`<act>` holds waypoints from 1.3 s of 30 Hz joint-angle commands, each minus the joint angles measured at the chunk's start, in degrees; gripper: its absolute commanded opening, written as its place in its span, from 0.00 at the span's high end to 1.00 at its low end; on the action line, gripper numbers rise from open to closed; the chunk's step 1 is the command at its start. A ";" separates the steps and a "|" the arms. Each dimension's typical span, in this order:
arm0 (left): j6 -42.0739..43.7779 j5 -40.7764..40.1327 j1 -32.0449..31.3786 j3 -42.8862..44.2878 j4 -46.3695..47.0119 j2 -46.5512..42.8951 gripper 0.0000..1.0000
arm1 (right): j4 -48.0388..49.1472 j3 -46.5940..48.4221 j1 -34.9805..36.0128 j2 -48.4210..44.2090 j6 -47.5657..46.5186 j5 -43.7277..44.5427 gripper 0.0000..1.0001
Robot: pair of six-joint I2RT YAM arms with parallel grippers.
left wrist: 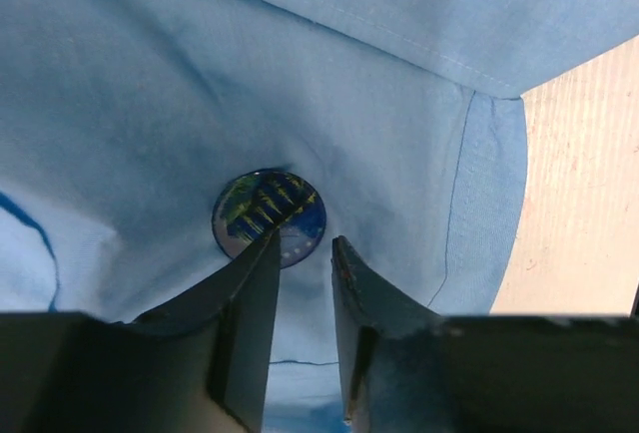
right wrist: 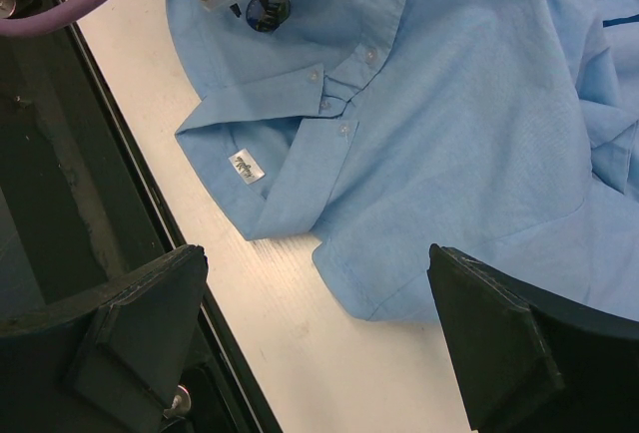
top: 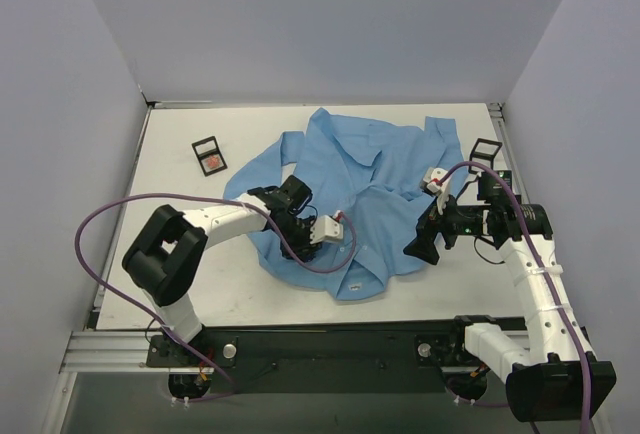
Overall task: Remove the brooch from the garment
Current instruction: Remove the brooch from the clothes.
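Note:
The garment (top: 385,169) is a light blue collared shirt, crumpled on the white table. The brooch (left wrist: 270,216) is a small round dark-blue disc pinned to the shirt near the collar; it also shows in the right wrist view (right wrist: 268,9). My left gripper (left wrist: 306,245) is down on the shirt with its jaws a narrow gap apart. Its left fingertip (left wrist: 262,253) overlaps the brooch's lower edge, and part of the brooch shows between the fingers. My right gripper (right wrist: 319,263) is wide open and empty above the shirt's near edge (right wrist: 399,283). In the top view the left gripper (top: 297,239) hides the brooch.
Two black rectangular frames lie on the table, one at the back left (top: 210,154) and one at the back right (top: 485,150). The shirt's white neck label (right wrist: 245,166) shows inside the collar. The black base rail (right wrist: 60,204) runs along the table's near edge.

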 commanded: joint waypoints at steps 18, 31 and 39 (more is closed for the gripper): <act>-0.72 -0.16 -0.03 4.31 1.94 4.45 0.17 | -0.68 -0.93 -0.38 0.07 -0.92 -2.10 0.00; -0.28 0.46 -0.11 4.92 0.01 6.73 0.38 | -0.60 -0.84 -0.38 0.33 -0.83 -2.10 0.00; -0.45 0.81 -0.11 5.10 -0.17 6.03 0.50 | -0.60 -0.84 -0.46 0.07 -0.65 -2.10 0.00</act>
